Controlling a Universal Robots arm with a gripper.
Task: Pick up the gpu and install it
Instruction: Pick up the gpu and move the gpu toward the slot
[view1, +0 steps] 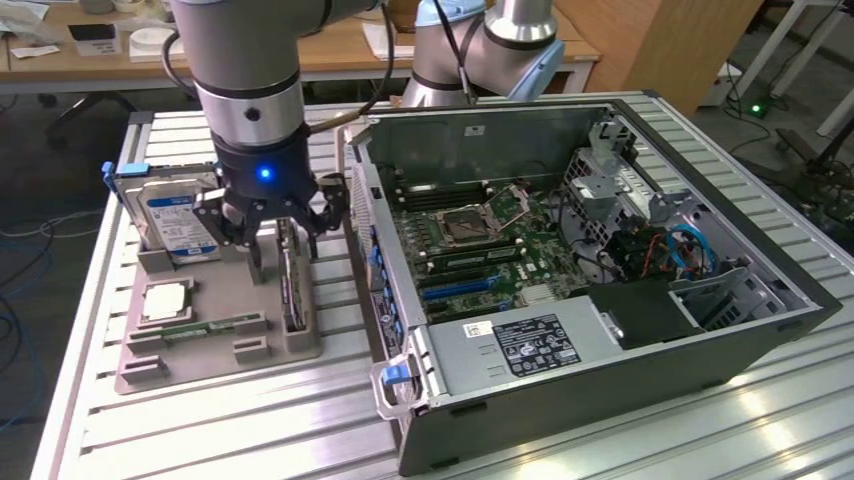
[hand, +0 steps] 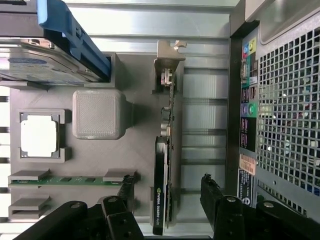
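The gpu (view1: 291, 287) stands on edge in a slot of the grey holder tray (view1: 200, 352), left of the open computer case (view1: 747, 300) in the exterior view. In the wrist view the gpu (hand: 164, 170) shows its green board edge, black cooler and silver end bracket (hand: 167, 62). My gripper (view1: 274, 238) hangs just above the card, open, with one finger on each side of it. In the wrist view the gripper (hand: 167, 181) straddles the card's cooler end, and its fingertips (hand: 209, 190) stand apart from the card.
The tray also holds a hard drive (view1: 178, 218) with a blue handle, a processor (view1: 167, 300) and a memory stick (view1: 214, 327). The motherboard (view1: 481, 250) with blue slots lies exposed inside the case. A second arm's base (view1: 467, 60) stands behind the case.
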